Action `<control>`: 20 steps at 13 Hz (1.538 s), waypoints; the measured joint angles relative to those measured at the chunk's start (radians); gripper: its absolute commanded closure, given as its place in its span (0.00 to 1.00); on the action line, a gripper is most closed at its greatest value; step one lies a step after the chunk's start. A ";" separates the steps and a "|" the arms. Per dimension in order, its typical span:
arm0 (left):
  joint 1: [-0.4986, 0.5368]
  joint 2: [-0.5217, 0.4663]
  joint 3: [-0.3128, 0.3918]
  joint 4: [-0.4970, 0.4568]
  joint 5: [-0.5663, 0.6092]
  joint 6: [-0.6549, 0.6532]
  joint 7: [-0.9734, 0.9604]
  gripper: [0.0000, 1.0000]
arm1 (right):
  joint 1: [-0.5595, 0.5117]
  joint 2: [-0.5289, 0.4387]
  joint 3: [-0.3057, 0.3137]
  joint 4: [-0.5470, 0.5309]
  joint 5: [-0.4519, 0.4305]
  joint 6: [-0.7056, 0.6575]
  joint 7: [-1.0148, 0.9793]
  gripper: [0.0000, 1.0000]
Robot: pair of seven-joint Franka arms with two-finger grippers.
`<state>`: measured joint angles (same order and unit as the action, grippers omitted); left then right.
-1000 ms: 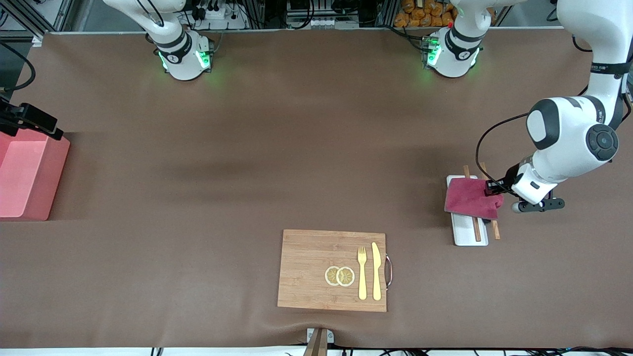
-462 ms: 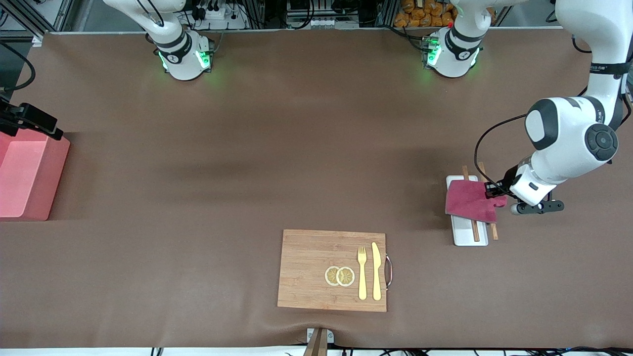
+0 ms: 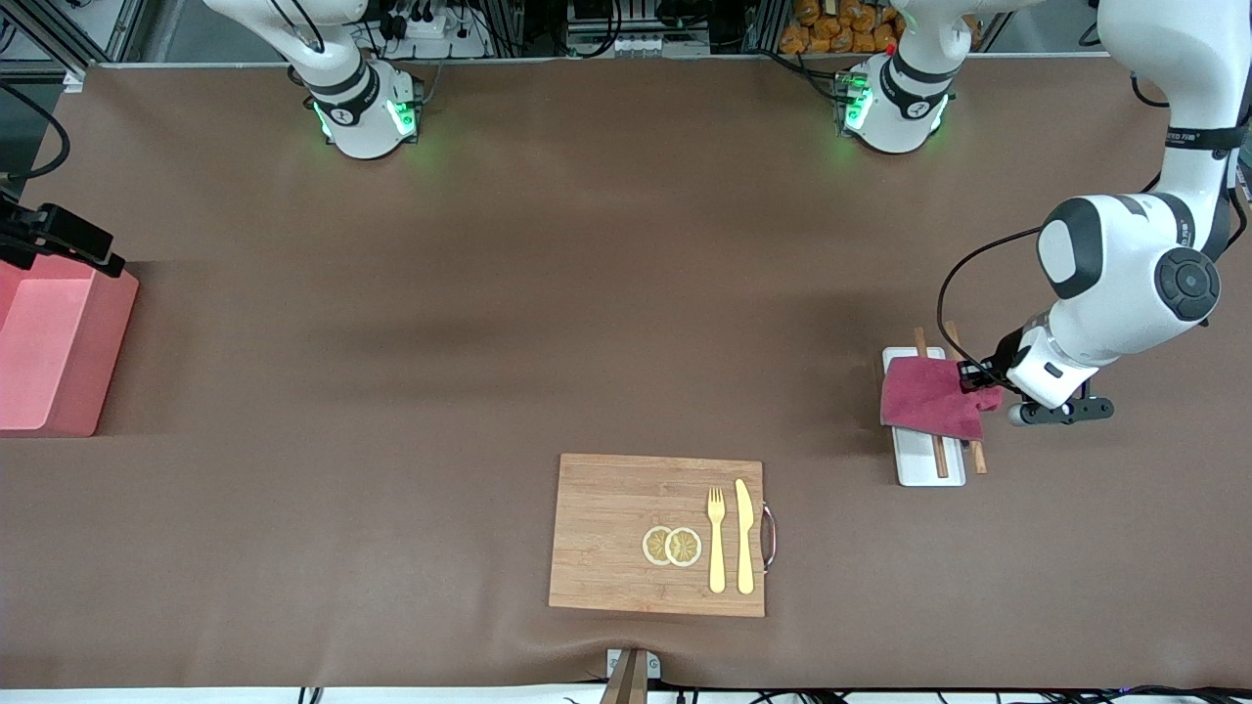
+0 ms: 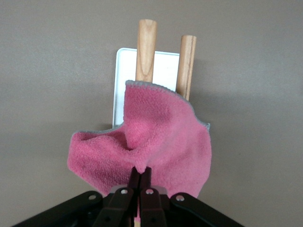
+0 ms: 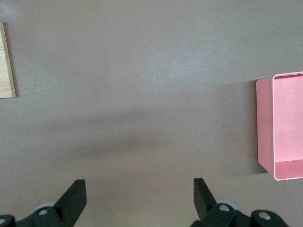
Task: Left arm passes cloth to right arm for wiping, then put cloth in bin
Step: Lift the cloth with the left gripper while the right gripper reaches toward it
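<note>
Where front view hides it, left gripper (image 4: 140, 176) pinches cloth (image 4: 151, 142) edge.

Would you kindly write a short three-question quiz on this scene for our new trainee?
1. True or false: the left gripper is shut on the cloth.
2. What lies under the cloth? A) the wooden board B) the white tray with wooden rods C) the bin
3. Fill in: the right gripper hangs over bare table with its fingers ____.

Key: 1 true. 2 B. 3 open.
</note>
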<state>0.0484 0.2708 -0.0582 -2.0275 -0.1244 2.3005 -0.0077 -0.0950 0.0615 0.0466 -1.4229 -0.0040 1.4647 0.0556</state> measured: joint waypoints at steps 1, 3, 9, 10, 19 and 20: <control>-0.003 0.000 0.000 0.003 0.000 0.000 0.005 1.00 | 0.000 0.000 0.000 0.000 0.000 0.000 0.000 0.00; -0.011 0.000 -0.012 0.017 0.000 -0.004 0.005 1.00 | 0.000 0.001 0.001 0.000 0.000 0.000 0.000 0.00; -0.019 -0.042 -0.128 0.122 -0.011 -0.172 -0.105 1.00 | 0.002 0.032 0.003 -0.001 0.000 0.002 0.000 0.00; -0.020 -0.048 -0.169 0.141 -0.013 -0.194 -0.170 1.00 | 0.005 0.046 0.004 -0.001 0.000 0.017 0.000 0.00; -0.180 0.043 -0.428 0.373 -0.122 -0.206 -0.764 1.00 | 0.098 0.271 0.007 -0.005 0.187 0.197 0.370 0.00; -0.228 0.074 -0.429 0.403 -0.139 -0.190 -0.815 1.00 | 0.113 0.284 0.008 -0.005 0.237 0.201 0.456 0.00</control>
<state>-0.1793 0.3447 -0.4867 -1.6240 -0.2633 2.1106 -0.8229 0.0180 0.3452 0.0544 -1.4274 0.2328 1.6654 0.5112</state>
